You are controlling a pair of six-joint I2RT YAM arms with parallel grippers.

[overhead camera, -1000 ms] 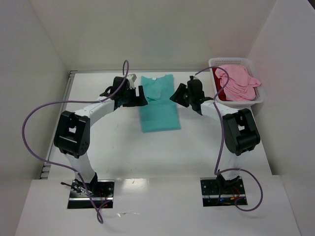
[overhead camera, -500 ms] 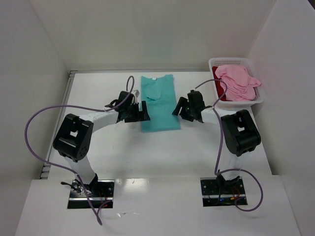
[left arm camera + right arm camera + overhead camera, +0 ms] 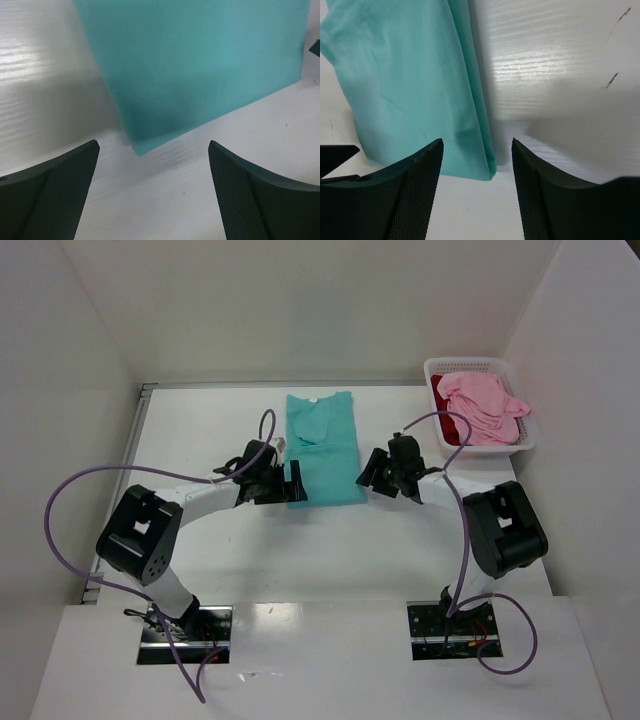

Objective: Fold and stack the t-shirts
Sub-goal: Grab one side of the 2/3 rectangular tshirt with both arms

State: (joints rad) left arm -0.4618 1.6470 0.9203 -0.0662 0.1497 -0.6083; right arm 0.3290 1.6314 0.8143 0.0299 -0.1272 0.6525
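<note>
A teal t-shirt [image 3: 322,445] lies flat mid-table, folded into a long strip with its collar at the far end. My left gripper [image 3: 295,483] sits low at the shirt's near left corner. In the left wrist view the gripper [image 3: 154,170] is open over bare table, the teal corner [image 3: 200,60] just ahead of it. My right gripper [image 3: 368,476] is at the near right corner. Its wrist view shows the gripper [image 3: 477,150] open, with the teal edge [image 3: 410,85] reaching between the fingers, not clamped. A pink t-shirt [image 3: 482,405] lies over a dark red one [image 3: 452,431] in the basket.
The white plastic basket [image 3: 478,364] stands at the far right against the side wall. White walls enclose the table on the left, back and right. Purple cables loop from both arms above the table.
Both grippers have come from the middle of the teal shirt's sides towards me, down to its near corners. The shirt itself has not moved.
</note>
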